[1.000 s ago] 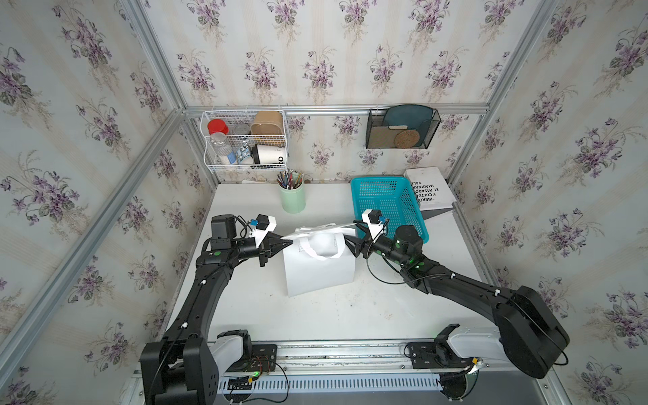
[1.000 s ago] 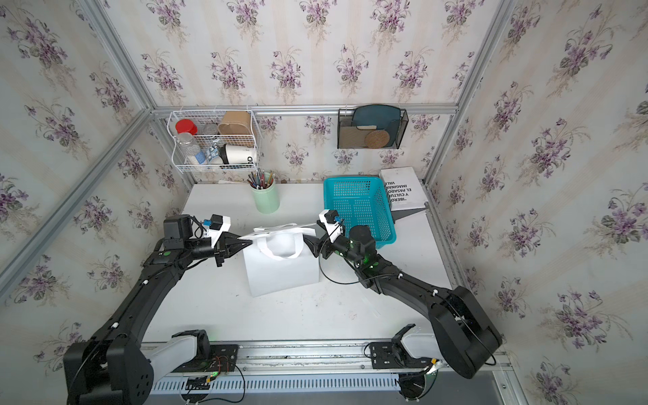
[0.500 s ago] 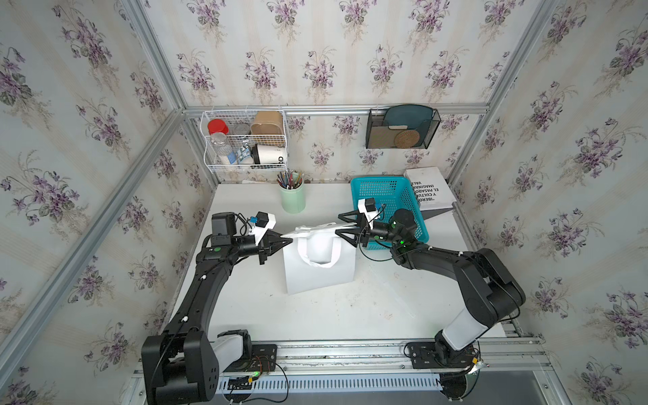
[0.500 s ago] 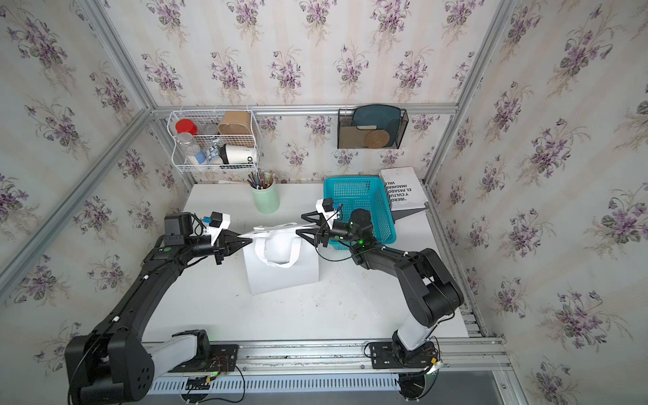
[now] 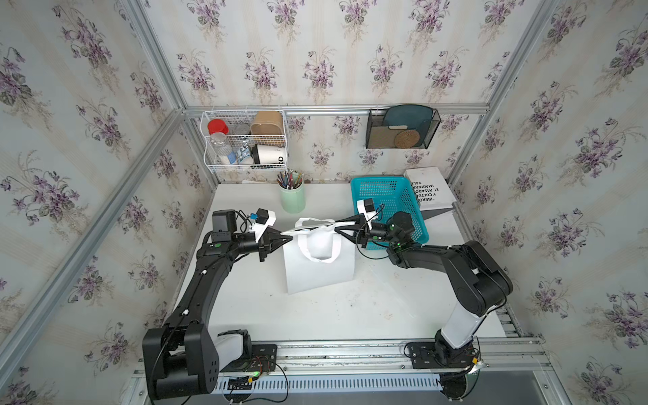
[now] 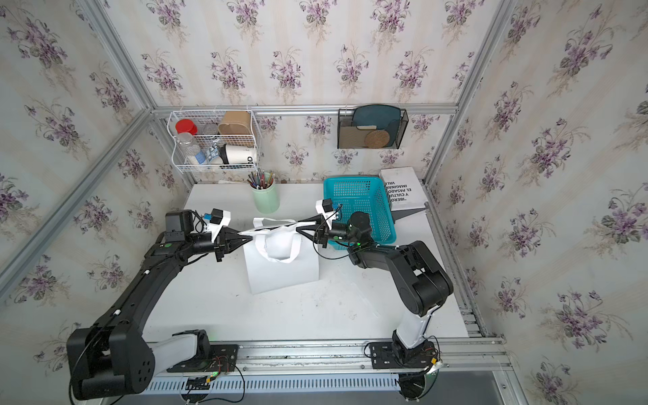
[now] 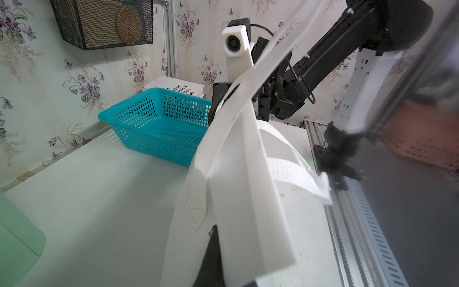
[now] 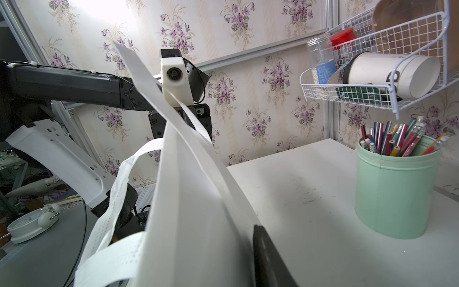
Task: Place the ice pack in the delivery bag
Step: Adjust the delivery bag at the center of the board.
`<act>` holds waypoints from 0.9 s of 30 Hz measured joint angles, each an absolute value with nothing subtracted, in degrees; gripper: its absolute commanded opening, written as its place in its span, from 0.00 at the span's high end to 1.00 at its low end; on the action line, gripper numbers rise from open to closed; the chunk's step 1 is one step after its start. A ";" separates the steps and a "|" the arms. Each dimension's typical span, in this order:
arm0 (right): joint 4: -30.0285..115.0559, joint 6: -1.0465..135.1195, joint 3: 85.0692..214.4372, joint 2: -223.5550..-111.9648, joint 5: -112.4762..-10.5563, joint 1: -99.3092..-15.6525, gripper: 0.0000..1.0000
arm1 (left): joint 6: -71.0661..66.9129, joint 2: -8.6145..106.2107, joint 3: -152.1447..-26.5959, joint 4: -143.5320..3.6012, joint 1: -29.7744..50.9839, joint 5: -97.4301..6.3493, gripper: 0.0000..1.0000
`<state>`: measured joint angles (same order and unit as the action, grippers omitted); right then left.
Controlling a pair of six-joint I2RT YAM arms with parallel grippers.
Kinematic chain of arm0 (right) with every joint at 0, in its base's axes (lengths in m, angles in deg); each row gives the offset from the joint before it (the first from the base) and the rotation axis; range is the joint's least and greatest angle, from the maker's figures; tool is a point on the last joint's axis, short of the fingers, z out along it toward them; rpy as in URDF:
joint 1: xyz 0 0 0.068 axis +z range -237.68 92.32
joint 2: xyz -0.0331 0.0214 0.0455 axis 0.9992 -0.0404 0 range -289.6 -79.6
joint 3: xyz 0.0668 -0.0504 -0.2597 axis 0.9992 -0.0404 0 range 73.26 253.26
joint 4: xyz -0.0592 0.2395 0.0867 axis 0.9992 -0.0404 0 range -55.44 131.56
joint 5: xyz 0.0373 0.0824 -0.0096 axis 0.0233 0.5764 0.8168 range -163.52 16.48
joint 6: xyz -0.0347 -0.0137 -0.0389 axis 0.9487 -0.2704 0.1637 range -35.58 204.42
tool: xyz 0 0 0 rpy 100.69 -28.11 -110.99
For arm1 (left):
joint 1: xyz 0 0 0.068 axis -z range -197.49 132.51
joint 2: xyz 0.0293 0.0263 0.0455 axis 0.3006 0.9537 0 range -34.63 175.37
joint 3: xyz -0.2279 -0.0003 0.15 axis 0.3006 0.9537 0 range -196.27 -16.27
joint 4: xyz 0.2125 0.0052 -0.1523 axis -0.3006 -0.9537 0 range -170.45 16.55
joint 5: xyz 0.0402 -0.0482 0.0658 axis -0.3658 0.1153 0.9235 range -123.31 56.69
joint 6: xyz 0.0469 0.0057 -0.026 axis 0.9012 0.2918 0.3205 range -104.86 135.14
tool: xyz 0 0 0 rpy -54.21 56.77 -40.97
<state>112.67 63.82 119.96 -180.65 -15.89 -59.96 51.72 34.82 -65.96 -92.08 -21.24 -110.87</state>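
On the counter stand one delivery bag, one turquoise basket and one pencil cup. The bag sits upright mid-counter, mouth up, its rim running side to side between two grippers. The left gripper is clamped on one end. The right gripper is nearly closed around the other, and I cannot tell whether it pinches.

- You have the delivery bag standing mid-table, between the left gripper and the right gripper.
- Behind it sits the pencil cup.
- To its right, further back, lies the basket, with the book just beyond.
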 measured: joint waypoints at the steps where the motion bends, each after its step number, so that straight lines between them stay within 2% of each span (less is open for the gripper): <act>1: 113.02 63.43 119.96 -180.67 -15.69 -59.96 0.77 | 51.72 34.86 -66.04 -92.06 -21.24 -110.87 1.00; 8: 113.55 63.25 119.87 -180.13 -15.26 -60.07 0.99 | 51.50 34.91 -66.24 -91.64 -21.33 -109.52 1.00; 24: 109.90 67.76 114.41 -174.07 -19.12 -59.83 1.00 | 45.97 32.42 -63.12 -88.28 -21.55 -106.17 1.00; 25: 109.24 67.95 114.36 -173.59 -19.43 -59.78 1.00 | 45.60 32.26 -62.94 -87.88 -21.55 -106.39 0.98; 27: 107.82 68.72 114.39 -172.67 -19.98 -59.52 1.00 | 45.14 32.22 -62.59 -86.79 -21.55 -107.11 0.86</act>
<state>107.82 68.72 114.39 -172.67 -19.98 -59.52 45.14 32.22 -62.59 -86.79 -21.55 -107.11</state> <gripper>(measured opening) 0.077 0.072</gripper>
